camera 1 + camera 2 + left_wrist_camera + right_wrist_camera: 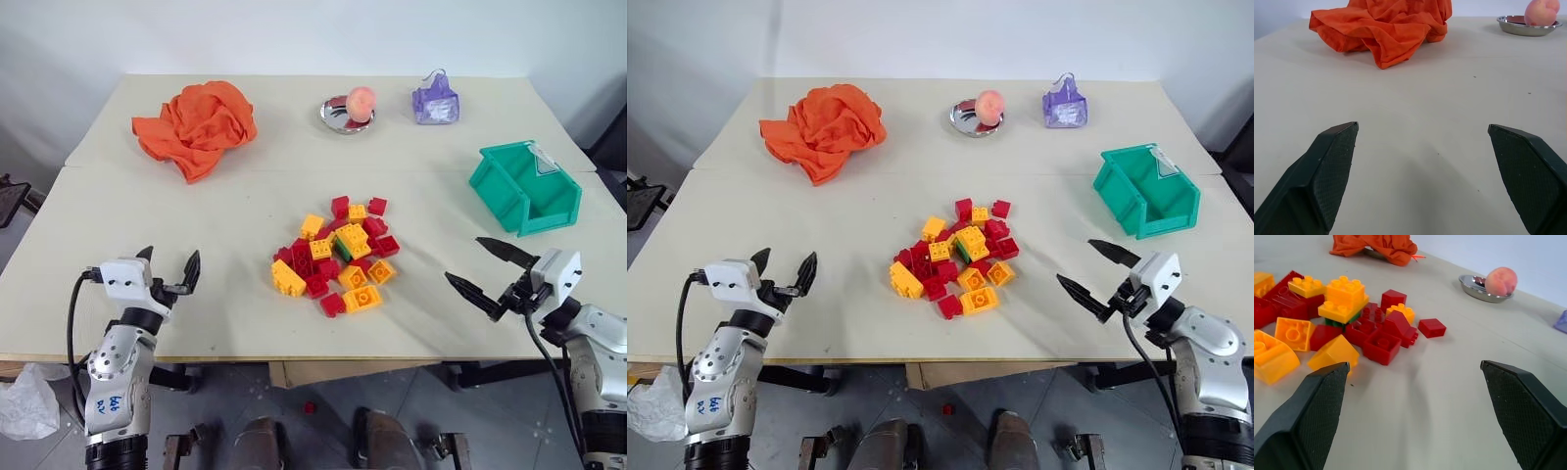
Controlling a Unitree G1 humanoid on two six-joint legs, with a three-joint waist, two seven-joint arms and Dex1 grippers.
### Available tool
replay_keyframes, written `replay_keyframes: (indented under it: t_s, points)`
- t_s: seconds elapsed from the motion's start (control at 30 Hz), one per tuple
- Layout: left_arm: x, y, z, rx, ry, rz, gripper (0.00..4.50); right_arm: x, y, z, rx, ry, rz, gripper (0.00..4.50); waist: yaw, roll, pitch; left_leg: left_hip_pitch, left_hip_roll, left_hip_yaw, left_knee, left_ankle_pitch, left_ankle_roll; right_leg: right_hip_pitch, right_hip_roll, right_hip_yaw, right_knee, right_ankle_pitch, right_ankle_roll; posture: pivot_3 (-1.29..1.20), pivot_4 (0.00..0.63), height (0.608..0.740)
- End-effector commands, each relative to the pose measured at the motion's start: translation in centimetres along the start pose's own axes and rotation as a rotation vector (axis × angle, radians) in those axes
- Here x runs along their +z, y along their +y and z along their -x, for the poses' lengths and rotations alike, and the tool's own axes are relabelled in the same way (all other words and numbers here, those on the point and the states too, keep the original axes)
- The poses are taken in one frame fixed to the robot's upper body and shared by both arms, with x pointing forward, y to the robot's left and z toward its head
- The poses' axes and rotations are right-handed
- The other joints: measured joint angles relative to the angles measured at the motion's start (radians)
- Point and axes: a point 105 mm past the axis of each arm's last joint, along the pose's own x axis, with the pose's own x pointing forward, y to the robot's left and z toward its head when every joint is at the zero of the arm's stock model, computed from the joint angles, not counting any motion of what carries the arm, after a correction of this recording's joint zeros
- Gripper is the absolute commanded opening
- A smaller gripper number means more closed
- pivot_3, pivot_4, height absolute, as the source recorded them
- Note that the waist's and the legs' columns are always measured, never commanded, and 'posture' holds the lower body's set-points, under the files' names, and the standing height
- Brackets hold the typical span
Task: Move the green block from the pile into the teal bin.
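Green block (343, 251) sits deep in the pile (335, 255), under a yellow brick (352, 236), left of the right gripper (490, 272) and a bit farther off. That gripper is nearer than the left gripper (168, 266). Both are wide open and empty. The teal bin (526, 186) waits far right.

orange cloth (197, 125), peach (361, 102) on dish (339, 117), purple pouch (435, 100).
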Motion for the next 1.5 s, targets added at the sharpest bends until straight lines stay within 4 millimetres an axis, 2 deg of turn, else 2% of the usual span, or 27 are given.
replay_keyframes:
  t_s: [0.03,0.13,0.2,0.27,0.33,0.37,0.43,0.53,0.63,0.8,0.9,0.97,1.03,1.17,1.27,1.4,1.5]
  points:
    - [1.5,0.1,0.0,0.000,-0.041,-0.029,4.50,1.1,-0.3,-0.6,-0.002,-0.035,0.030,4.49,0.001,0.000,0.000,0.000,0.000,0.000,0.000,0.000,0.000,0.000,0.000,0.000,0.000,0.000,0.000,0.00,0.150,0.740]
    - [2.1,-0.6,0.2,-0.058,-0.071,-0.007,4.50,1.2,-0.5,-1.0,-0.010,-0.043,0.016,4.49,0.001,0.000,0.000,0.000,0.000,0.000,0.000,0.000,0.000,0.000,0.000,0.000,0.000,0.000,0.000,0.00,0.150,0.740]
    - [2.7,-2.0,0.7,-0.203,-0.096,-0.015,4.50,2.4,-1.0,-2.2,-0.049,-0.115,-0.073,4.49,0.000,0.000,0.000,0.000,0.000,0.000,0.000,0.000,0.000,0.000,0.000,0.000,0.000,0.000,0.000,0.00,0.150,0.740]
    - [2.8,-3.5,1.4,-0.374,-0.084,-0.083,4.50,3.4,0.4,-3.5,0.046,-0.126,-0.095,4.49,-0.003,0.000,0.000,0.000,0.000,0.000,0.000,0.000,0.000,-0.001,0.000,0.000,0.001,0.000,0.000,0.00,0.150,0.740]
    - [1.9,-4.5,2.3,-0.540,-0.029,-0.203,4.50,3.2,2.2,-4.5,0.153,-0.070,-0.086,4.49,-0.002,0.001,0.000,0.000,0.001,0.001,0.000,0.000,0.000,-0.002,0.000,0.000,0.002,-0.001,-0.002,0.00,0.150,0.740]
    - [1.6,-4.7,2.6,-0.588,-0.012,-0.233,4.50,3.0,2.8,-4.8,0.189,-0.040,-0.084,4.31,-0.002,0.001,0.000,0.000,0.001,0.001,0.000,0.000,-0.001,-0.003,0.000,0.000,0.002,-0.001,-0.002,0.00,0.150,0.740]
    - [1.5,-4.8,2.9,-0.658,0.005,-0.242,4.50,2.3,5.0,-5.5,0.301,0.024,-0.083,3.86,-0.002,0.001,0.000,0.000,0.001,0.001,-0.001,0.000,-0.001,-0.002,0.000,0.000,0.002,-0.001,-0.002,0.00,0.150,0.740]
    - [1.6,-5.1,2.9,-0.715,0.006,-0.223,4.50,2.4,7.0,-6.3,0.402,0.039,-0.100,2.84,0.002,0.001,0.000,0.000,0.001,0.000,0.000,0.000,0.000,-0.002,0.000,0.000,0.002,-0.001,-0.002,0.00,0.150,0.740]
    - [1.3,-6.5,3.4,-0.801,0.017,-0.198,4.50,2.4,10.1,-7.8,0.525,0.046,-0.099,1.74,-0.001,0.001,0.000,0.000,0.001,0.000,0.000,0.000,-0.001,-0.002,0.000,0.000,0.002,-0.001,-0.002,0.00,0.150,0.740]
    - [0.9,-8.4,3.8,-0.873,0.015,-0.165,4.50,1.9,12.3,-10.8,0.546,0.060,-0.048,0.03,-0.004,0.001,0.000,0.000,0.001,0.000,-0.001,0.000,-0.001,-0.003,0.000,0.000,0.002,-0.001,-0.002,0.00,0.150,0.740]
    - [0.9,-9.2,3.8,-0.890,0.011,-0.145,4.50,1.8,10.9,-14.4,0.405,0.074,-0.009,0.03,-0.007,0.001,0.000,0.000,0.001,0.001,0.000,0.000,-0.001,-0.003,0.000,0.000,0.003,-0.001,-0.002,0.00,0.150,0.740]
    - [1.0,-9.4,3.8,-0.888,0.010,-0.143,4.50,1.8,9.5,-15.7,0.343,0.080,0.022,0.03,-0.008,0.001,0.000,0.000,0.001,0.001,0.000,0.000,-0.001,-0.003,0.000,0.000,0.003,-0.001,-0.002,0.00,0.150,0.740]
    - [1.0,-9.4,3.7,-0.888,0.010,-0.143,4.50,1.7,7.6,-16.2,0.283,0.090,0.043,0.03,-0.001,0.001,0.000,-0.001,0.001,0.000,0.000,0.000,-0.001,-0.003,0.000,0.000,0.003,-0.001,-0.002,0.00,0.150,0.740]
    - [1.0,-10.0,3.7,-0.908,0.013,-0.143,4.50,1.4,1.7,-16.2,0.113,0.126,0.102,0.03,-0.003,0.001,0.000,-0.001,0.001,0.001,0.000,0.000,-0.001,-0.003,0.000,0.000,0.002,-0.001,-0.002,0.00,0.150,0.740]
    - [0.8,-10.8,3.5,-0.935,0.013,-0.150,4.50,0.4,-0.2,-15.7,0.072,0.159,0.109,0.03,-0.006,0.001,0.000,-0.001,0.001,0.001,-0.001,0.000,-0.001,-0.003,0.000,-0.001,0.002,-0.001,-0.002,0.00,0.150,0.740]
    - [0.7,-12.0,2.8,-0.962,0.000,-0.157,4.50,-0.2,-0.7,-14.9,0.091,0.172,0.136,0.03,-0.016,0.001,0.000,-0.001,0.001,0.001,-0.001,0.000,-0.001,-0.003,0.000,-0.001,0.002,-0.001,-0.002,0.00,0.150,0.740]
    - [0.5,-12.6,2.1,-0.968,-0.010,-0.159,4.50,0.9,2.3,-13.8,0.271,0.086,0.116,0.03,-0.021,0.001,0.000,-0.001,0.001,0.001,-0.001,0.000,-0.001,-0.003,0.000,-0.001,0.002,-0.001,-0.002,0.00,0.150,0.740]
